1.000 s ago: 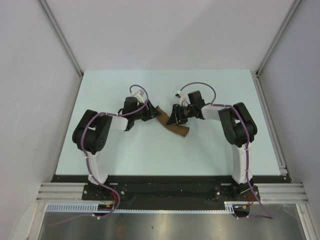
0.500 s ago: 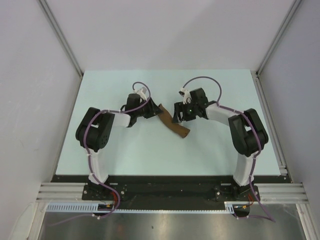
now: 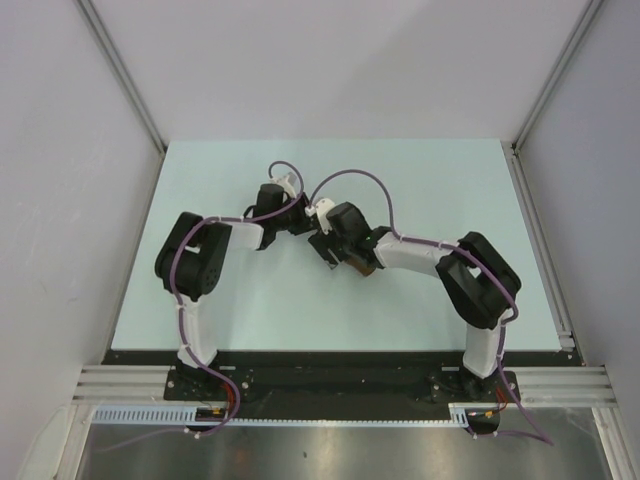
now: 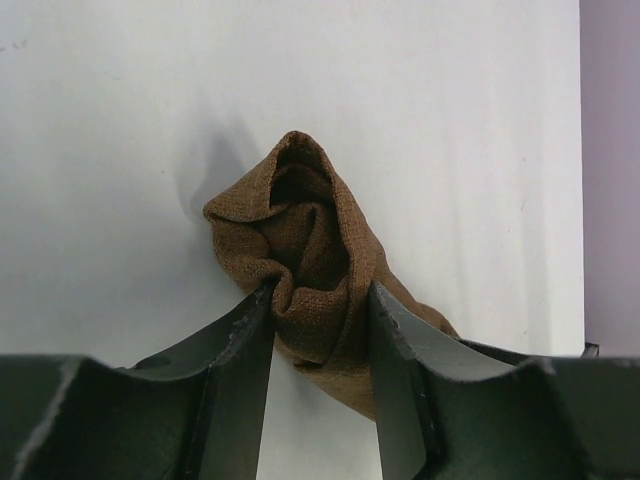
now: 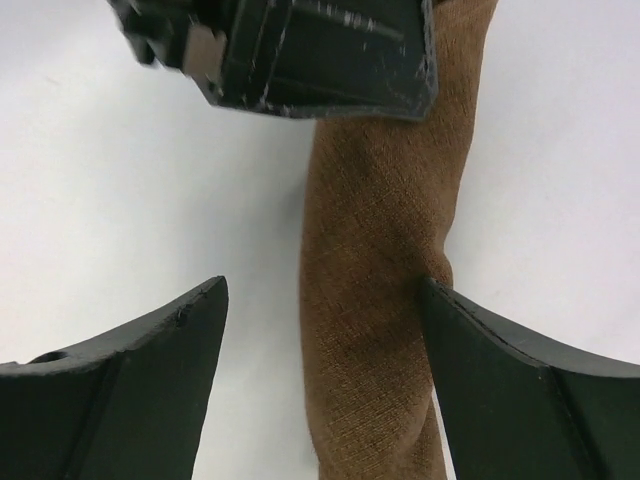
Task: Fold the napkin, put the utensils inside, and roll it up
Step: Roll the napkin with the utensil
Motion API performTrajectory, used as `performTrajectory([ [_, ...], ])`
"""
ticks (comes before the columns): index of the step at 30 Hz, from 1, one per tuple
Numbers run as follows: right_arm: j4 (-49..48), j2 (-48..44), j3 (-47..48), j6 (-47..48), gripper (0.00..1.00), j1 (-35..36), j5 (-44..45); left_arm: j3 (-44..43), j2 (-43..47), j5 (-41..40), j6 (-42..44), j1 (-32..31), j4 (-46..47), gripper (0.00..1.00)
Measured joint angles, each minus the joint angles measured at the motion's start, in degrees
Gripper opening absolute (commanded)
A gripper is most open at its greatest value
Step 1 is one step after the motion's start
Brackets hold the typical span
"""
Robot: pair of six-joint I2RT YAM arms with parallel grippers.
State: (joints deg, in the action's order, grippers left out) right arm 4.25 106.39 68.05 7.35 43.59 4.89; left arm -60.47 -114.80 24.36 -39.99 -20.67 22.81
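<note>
- My left arm rises from its base at the lower left of the top view, bends at a high elbow, and its forearm reaches toward the frame's centre, ending in the left gripper (image 3: 297, 222).
- My right arm climbs from the lower right, folds at the elbow, and stretches far to the left, so the right gripper (image 3: 327, 248) sits just beside the left one, mid-table (image 3: 200, 180).
- The napkin (image 4: 310, 250) is a rolled brown tube. In the left wrist view, its open end bulges above my fingers (image 4: 240, 345), which pinch the cloth from both sides.
- In the right wrist view, the roll runs from top to bottom of the frame. My right jaws stand wide around it: the finger at lower right touches the cloth, and the one at lower left stands apart from it.
- From above, only a brown sliver shows below my right gripper.
</note>
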Motion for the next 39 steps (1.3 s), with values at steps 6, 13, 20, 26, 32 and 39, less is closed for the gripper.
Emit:
performTrajectory([
  [6,-1.2,3.2,0.0,4.1,0.80,2.4,8.0,-0.1,-0.1,0.0,0.0,-0.1,-0.2,0.49],
  [13,-2.0,4.7,0.1,4.0,0.73,0.5,7.8,-0.5,0.0,-0.2,0.7,-0.1,-0.9,0.80],
  [20,-1.9,4.7,0.0,1.3,0.69,-5.3,1.9,-0.5,3.3,-4.6,2.6,0.3,-5.8,0.84],
  [26,-2.0,4.7,0.0,0.1,0.77,-5.7,-0.9,2.6,9.4,-7.8,2.7,3.3,-7.0,0.88],
  [32,-2.1,4.3,-0.6,-0.2,0.85,-5.7,-4.4,5.5,16.0,-11.8,3.2,5.9,-8.9,1.00],
  [39,-1.7,-1.7,-2.0,-1.9,0.94,-5.8,-8.1,8.0,28.5,-19.2,4.7,7.6,-14.8,1.00],
])
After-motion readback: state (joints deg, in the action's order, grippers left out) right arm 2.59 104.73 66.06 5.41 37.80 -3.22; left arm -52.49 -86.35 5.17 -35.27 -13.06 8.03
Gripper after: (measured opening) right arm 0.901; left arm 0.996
